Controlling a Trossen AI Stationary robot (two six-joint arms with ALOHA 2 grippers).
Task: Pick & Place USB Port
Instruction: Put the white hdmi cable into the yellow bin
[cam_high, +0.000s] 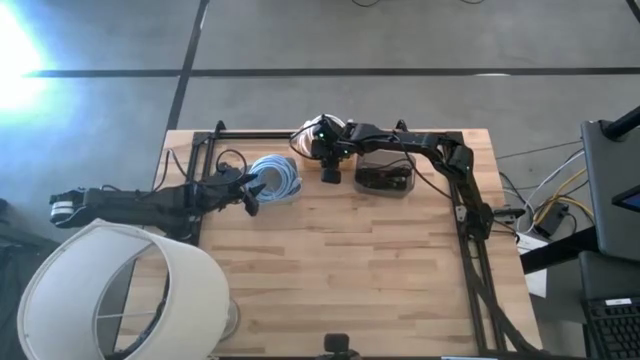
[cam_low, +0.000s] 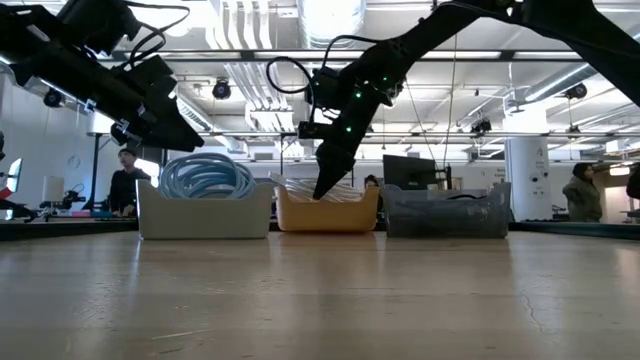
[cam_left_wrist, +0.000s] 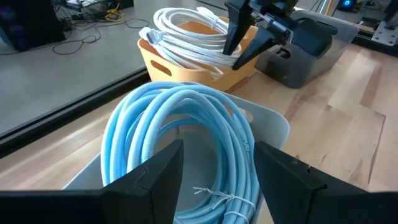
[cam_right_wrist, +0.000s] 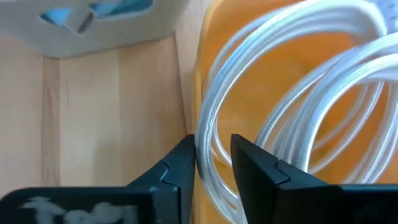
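Observation:
A coil of white cable (cam_left_wrist: 186, 28) lies in an orange bin (cam_left_wrist: 155, 59). My right gripper (cam_right_wrist: 211, 146) points down into that bin at its near left rim and is part open around a strand of it. A light-blue cable coil (cam_left_wrist: 180, 118) fills a white bin (cam_left_wrist: 273, 121) to the left. My left gripper (cam_left_wrist: 217, 149) hovers open just above the blue coil, one finger on either side, touching nothing. In the high view the left gripper (cam_high: 250, 195) is at the white bin's left side and the right gripper (cam_high: 325, 150) is over the orange bin (cam_high: 305, 135). My right gripper has one strand of the white cable (cam_right_wrist: 208, 124) between its two parted fingers, right beside the orange bin's wall (cam_right_wrist: 200, 74). The fingers (cam_low: 328, 185) come from above, pointing down, and lie across the strand. The coil still rests in the bin; whether the wall is also between them I cannot tell.
A dark grey bin (cam_high: 385, 180) holding dark cable stands to the right of the orange bin; the three bins form a row (cam_low: 440, 212) near the far edge. A black frame (cam_high: 470, 250) borders the table. Bare wood (cam_high: 340, 270) lies on the near side.

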